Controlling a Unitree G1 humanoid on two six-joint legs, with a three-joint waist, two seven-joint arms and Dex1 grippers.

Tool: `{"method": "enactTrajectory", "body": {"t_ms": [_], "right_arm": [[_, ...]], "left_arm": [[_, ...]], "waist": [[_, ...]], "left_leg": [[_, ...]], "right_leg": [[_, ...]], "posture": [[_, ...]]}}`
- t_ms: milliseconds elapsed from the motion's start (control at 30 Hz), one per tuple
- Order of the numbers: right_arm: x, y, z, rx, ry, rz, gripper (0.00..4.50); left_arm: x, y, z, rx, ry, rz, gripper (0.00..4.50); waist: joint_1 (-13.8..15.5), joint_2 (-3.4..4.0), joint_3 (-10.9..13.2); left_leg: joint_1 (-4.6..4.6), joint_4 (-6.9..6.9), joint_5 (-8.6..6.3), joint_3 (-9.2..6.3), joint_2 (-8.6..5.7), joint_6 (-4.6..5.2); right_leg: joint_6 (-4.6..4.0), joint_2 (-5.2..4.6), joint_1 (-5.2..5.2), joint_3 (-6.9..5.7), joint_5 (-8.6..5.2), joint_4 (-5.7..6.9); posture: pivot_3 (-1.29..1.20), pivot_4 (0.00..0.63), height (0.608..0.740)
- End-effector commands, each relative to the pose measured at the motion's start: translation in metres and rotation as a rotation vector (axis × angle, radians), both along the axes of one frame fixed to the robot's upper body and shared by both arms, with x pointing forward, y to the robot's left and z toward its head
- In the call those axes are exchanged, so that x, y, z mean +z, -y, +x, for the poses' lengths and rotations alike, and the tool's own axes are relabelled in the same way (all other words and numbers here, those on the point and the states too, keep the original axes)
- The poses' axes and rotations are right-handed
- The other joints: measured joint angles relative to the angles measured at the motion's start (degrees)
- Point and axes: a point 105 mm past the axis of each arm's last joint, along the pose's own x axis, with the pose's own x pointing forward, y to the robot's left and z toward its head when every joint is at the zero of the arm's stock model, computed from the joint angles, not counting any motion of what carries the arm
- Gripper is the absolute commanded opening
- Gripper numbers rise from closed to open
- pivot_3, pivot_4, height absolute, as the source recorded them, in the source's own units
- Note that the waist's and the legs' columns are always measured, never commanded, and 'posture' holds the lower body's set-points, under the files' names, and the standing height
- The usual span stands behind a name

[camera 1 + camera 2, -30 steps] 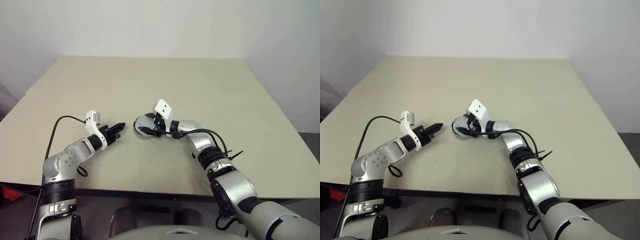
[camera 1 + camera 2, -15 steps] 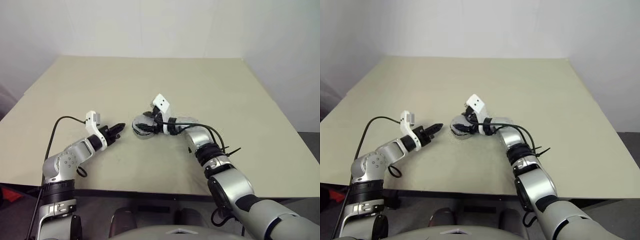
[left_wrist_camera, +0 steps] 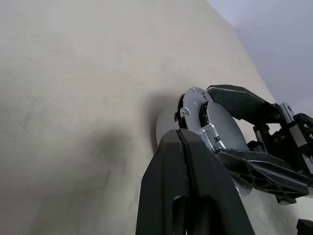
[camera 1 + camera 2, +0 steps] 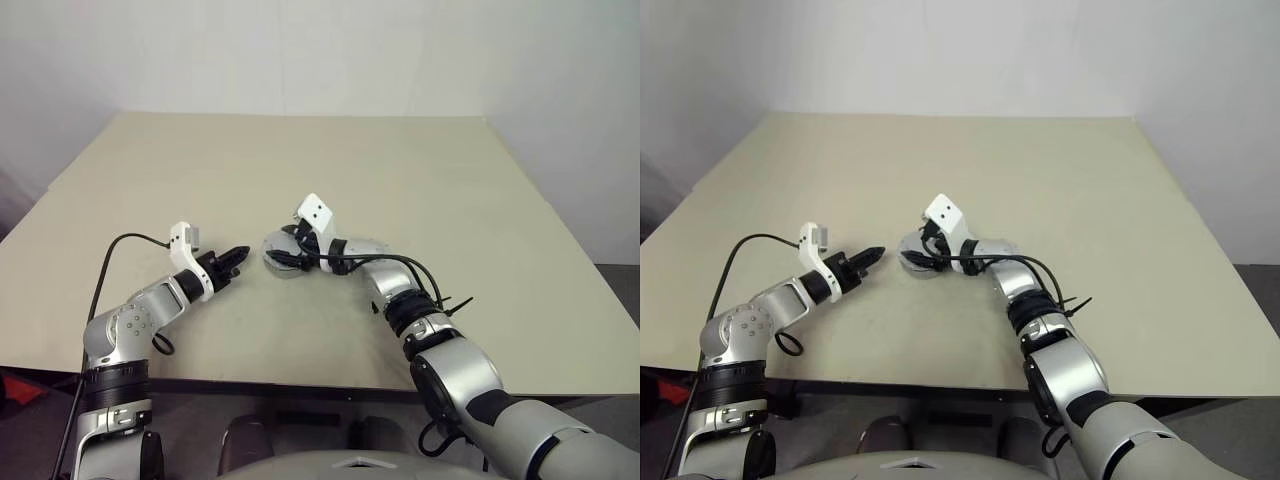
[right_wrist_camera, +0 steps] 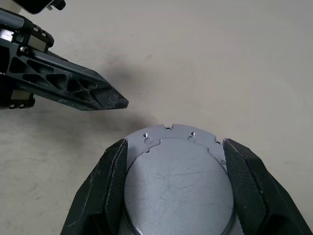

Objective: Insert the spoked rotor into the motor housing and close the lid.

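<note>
Right end effector [image 5: 173, 181] clamped on the motor housing [image 5: 178, 181].
Left end effector [image 4: 236, 258] reaches level, fingers pressed together, tips just beside it on the worktop [image 4: 450, 180].

The left gripper [image 4: 237, 257] hangs low over the middle of the table [image 4: 480, 190], its two black fingers pressed together and aimed toward the right arm. The right gripper [image 5: 173, 161] reaches in from the near right side, wrist bent toward the left arm; its fingers [image 5: 105, 183] stand spread, one at each side of the lid [image 5: 178, 181].
</note>
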Motion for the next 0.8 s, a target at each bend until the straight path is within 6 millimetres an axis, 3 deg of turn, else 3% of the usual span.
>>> {"method": "enactTrajectory", "body": {"t_ms": [33, 800], "right_arm": [[-0.014, 0.001, -0.004, 0.012, -0.019, -0.037, 3.0], [-0.043, 0.012, -0.009, 0.014, -0.075, -0.147, 3.0]], "left_arm": [[0.014, -0.004, 0.002, 0.009, 0.053, 0.001, 0.0], [0.019, -0.001, 0.003, 0.005, 0.047, -0.031, 0.0]], "waist": [[0.0, -0.01, 0.0], [0.0, -0.03, 0.0]], "left_leg": [[0.0, 0.0, 0.0, 0.0, 0.0, 0.0], [0.38, 0.02, -0.03, 0.01, -0.01, 0.04]], "right_leg": [[0.0, 0.0, 0.0, 0.0, 0.0, 0.0], [-0.04, 0.0, 0.29, 0.04, -0.03, 0.14]], "posture": [[0.0, 0.0, 0.74], [0.0, 0.0, 0.74]]}}
